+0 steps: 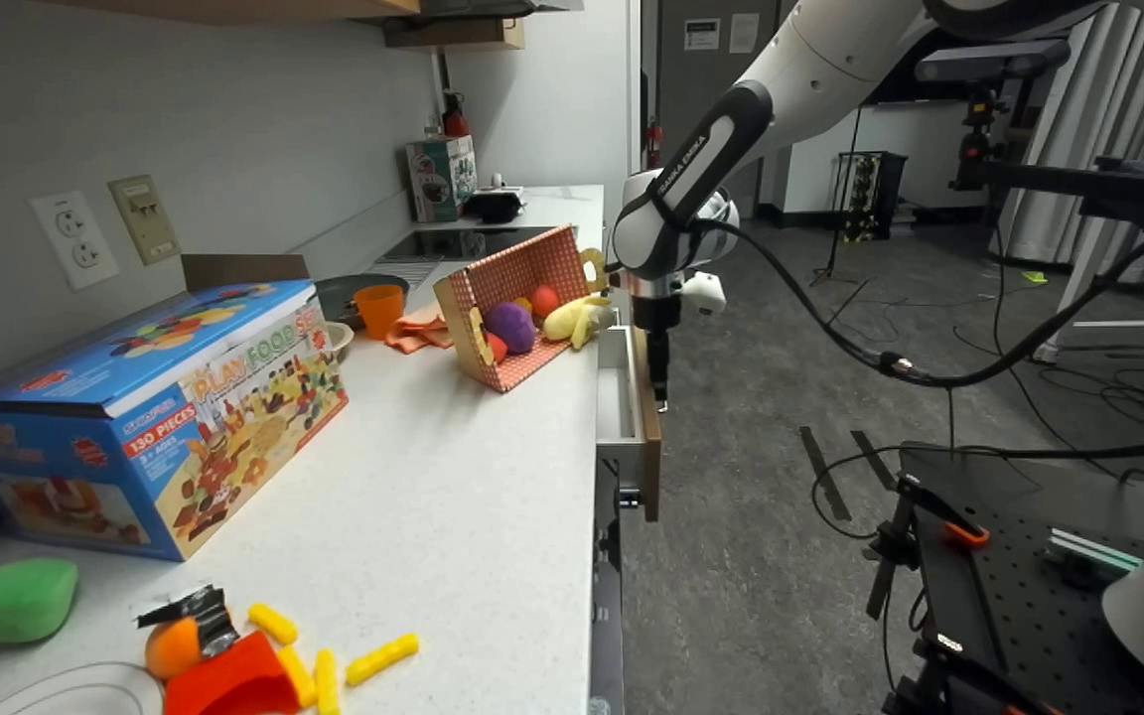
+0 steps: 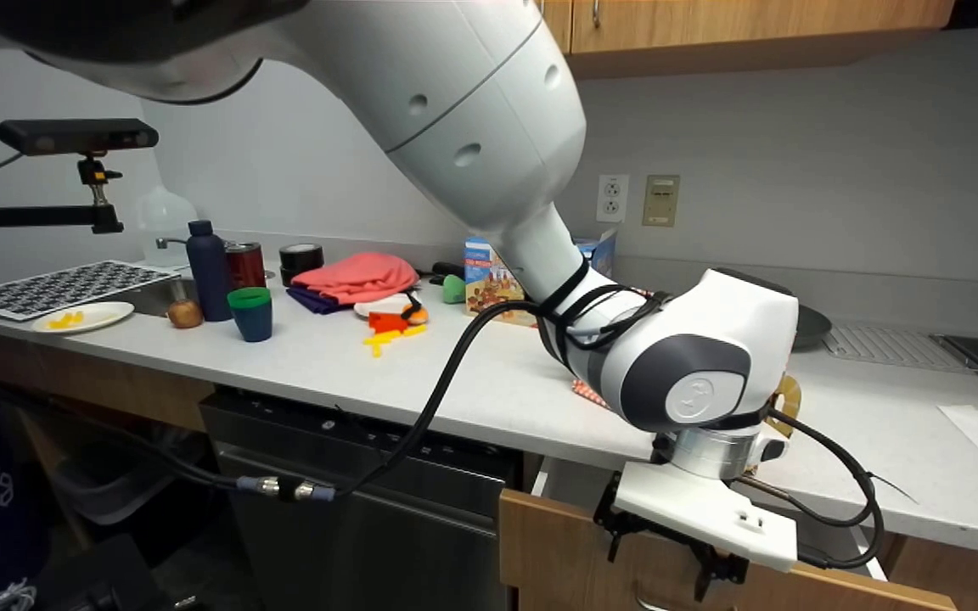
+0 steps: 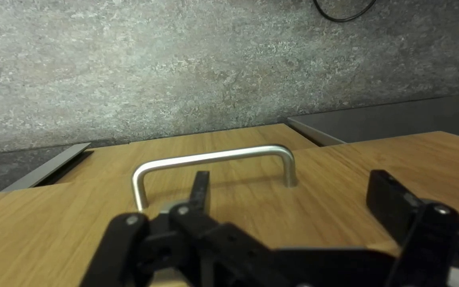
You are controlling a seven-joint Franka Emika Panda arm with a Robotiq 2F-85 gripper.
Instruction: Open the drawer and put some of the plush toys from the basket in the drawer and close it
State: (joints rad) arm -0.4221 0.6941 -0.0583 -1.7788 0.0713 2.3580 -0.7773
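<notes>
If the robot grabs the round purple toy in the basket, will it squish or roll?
The purple toy would probably squish, because its dull surface looks like soft cloth. Being roundish, it might roll when pushed, but the yellow toy beside it could block it.

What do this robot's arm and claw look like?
The arm is rounded and white, with dark trim and white FRANKA EMIKA lettering on black. Black ties wrap it, and a black cable loops off it. Above the flat white housing sits a silver collar. The claw is black, with two fingers and round metal screw heads.
</notes>
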